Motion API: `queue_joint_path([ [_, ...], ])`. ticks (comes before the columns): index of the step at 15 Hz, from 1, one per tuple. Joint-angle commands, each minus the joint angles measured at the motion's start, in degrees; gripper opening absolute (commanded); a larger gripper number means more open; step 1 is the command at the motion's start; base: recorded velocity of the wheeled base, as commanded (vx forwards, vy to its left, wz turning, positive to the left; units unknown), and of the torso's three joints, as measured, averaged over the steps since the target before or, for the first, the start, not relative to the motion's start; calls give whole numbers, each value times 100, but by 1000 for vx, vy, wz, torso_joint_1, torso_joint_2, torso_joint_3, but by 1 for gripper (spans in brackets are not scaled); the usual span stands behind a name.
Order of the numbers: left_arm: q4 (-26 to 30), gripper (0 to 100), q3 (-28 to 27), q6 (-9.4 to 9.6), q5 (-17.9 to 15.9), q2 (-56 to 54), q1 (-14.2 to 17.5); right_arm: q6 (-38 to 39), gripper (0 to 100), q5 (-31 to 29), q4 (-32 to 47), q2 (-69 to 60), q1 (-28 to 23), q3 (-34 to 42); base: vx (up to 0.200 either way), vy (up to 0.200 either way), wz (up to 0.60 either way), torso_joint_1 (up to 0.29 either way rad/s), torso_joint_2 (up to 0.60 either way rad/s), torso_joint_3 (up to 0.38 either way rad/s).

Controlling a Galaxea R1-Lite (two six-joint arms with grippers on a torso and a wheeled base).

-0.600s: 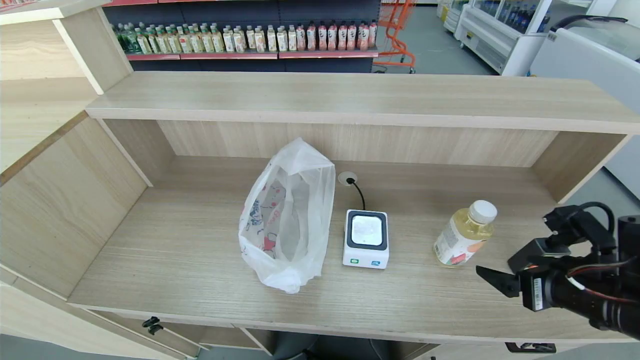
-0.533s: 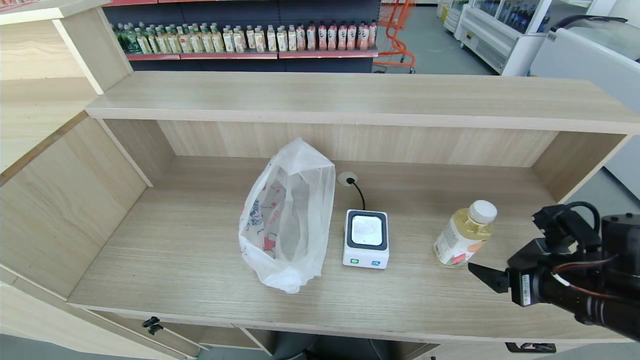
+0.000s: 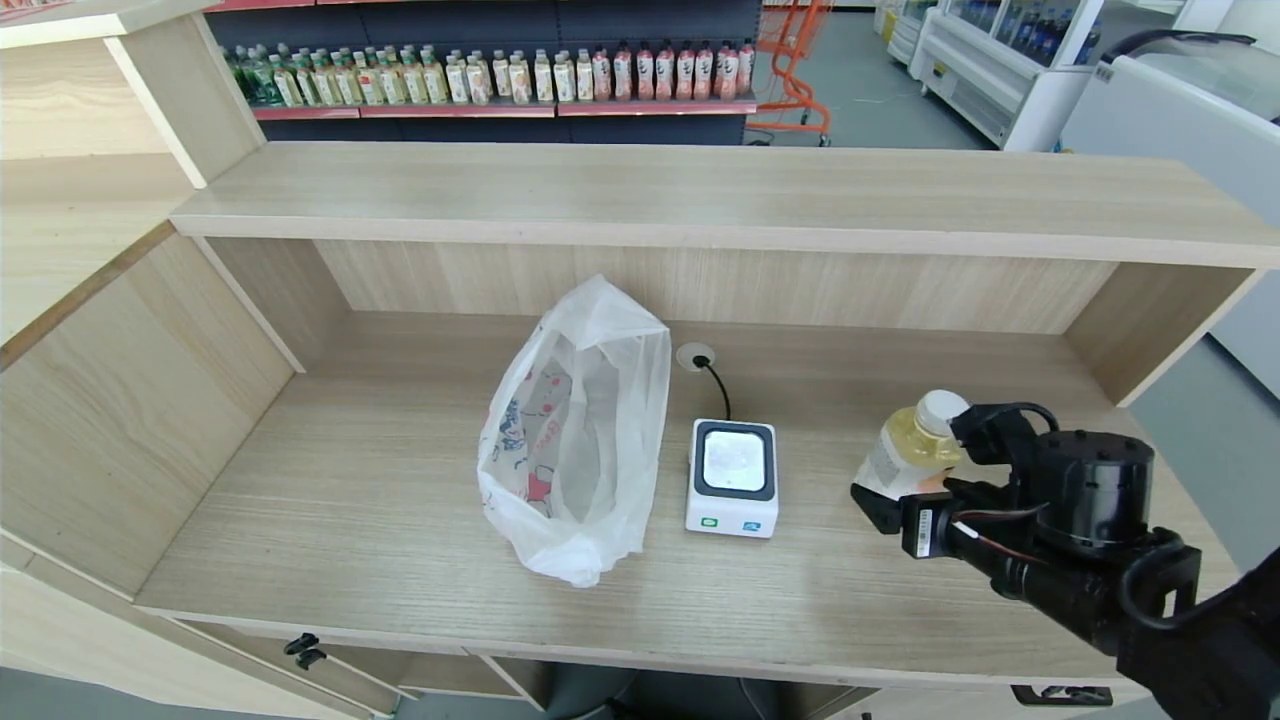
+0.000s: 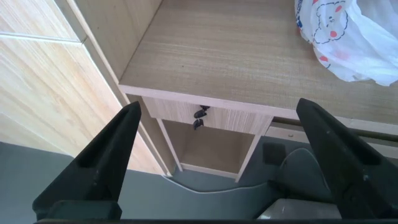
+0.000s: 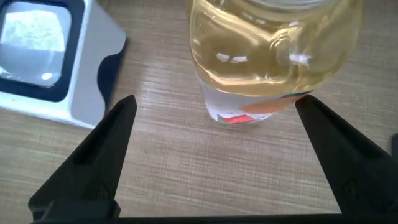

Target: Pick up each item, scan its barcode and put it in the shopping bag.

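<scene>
**A:** The counter (image 3: 350, 520) is seen carrying the shopping bag (image 3: 575, 440) at its middle, mouth left gaping so items can be dropped in. The scanner (image 3: 733, 478) is set just beside it, window up.

**B:** And the bottle (image 3: 905, 450) is found standing right of the scanner, straddled by the right jaws, which are spread apart and not yet clamped. The scanner's raised body is judged the obstacle on the way to the bag. The left jaws are held apart too, high by the counter's front edge.

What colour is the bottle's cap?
White. The cap tops the bottle and shows best in the head view.
</scene>
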Motion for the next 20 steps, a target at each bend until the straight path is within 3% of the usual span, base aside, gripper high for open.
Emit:
queue_joint_path([
  [1,4,100,0,-1,1,-2,-1,-13,100,-256,-40,425,12,-225,0,0,0,0,0,0],
  [9,4,100,0,-1,1,-2,-1,-119,100,-361,-40,706,65,-1121,0,0,0,0,0,0],
  [15,4,100,0,-1,1,-2,-1,-215,100,-221,-286,926,109,-1148,0,0,0,0,0,0],
  [16,4,100,0,-1,1,-2,-1,-277,0,-142,-347,943,83,-1183,0,0,0,0,0,0],
  [20,4,100,0,-1,1,-2,-1,-743,0,-142,-409,1075,-40,-1306,0,0,0,0,0,0],
])
